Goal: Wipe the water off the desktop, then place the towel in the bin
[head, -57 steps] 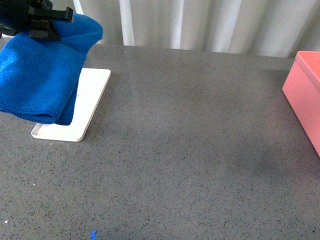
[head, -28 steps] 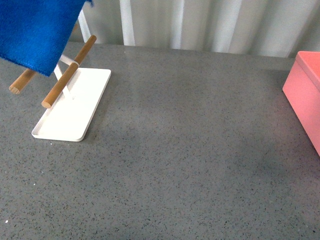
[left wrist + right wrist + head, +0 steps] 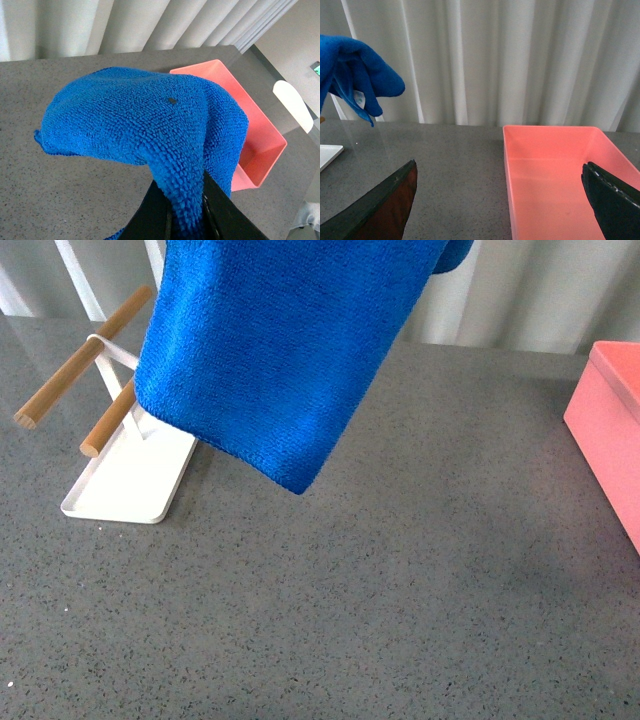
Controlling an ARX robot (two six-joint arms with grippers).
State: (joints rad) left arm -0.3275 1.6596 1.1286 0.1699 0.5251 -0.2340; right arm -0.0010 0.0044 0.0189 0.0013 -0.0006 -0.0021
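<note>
Hanging high above desktop (image 3: 430, 600), towel (image 3: 280, 350) is pinched between closed fingers of left gripper (image 3: 186, 214), beside white tray (image 3: 120, 492); right gripper (image 3: 499, 172) is held spread wide, empty, facing bin (image 3: 555, 170) at desktop's right edge

Speckled grey desktop (image 3: 400, 590)
A flat white tray (image 3: 118, 492) with two wooden bars (image 3: 72, 370) stands at its far left; the pink bin (image 3: 606, 425) sits at the right edge.

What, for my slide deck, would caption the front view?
Blue towel hangs above the speckled grey desktop, white tray with wooden bars at left, pink bin at right.
</note>
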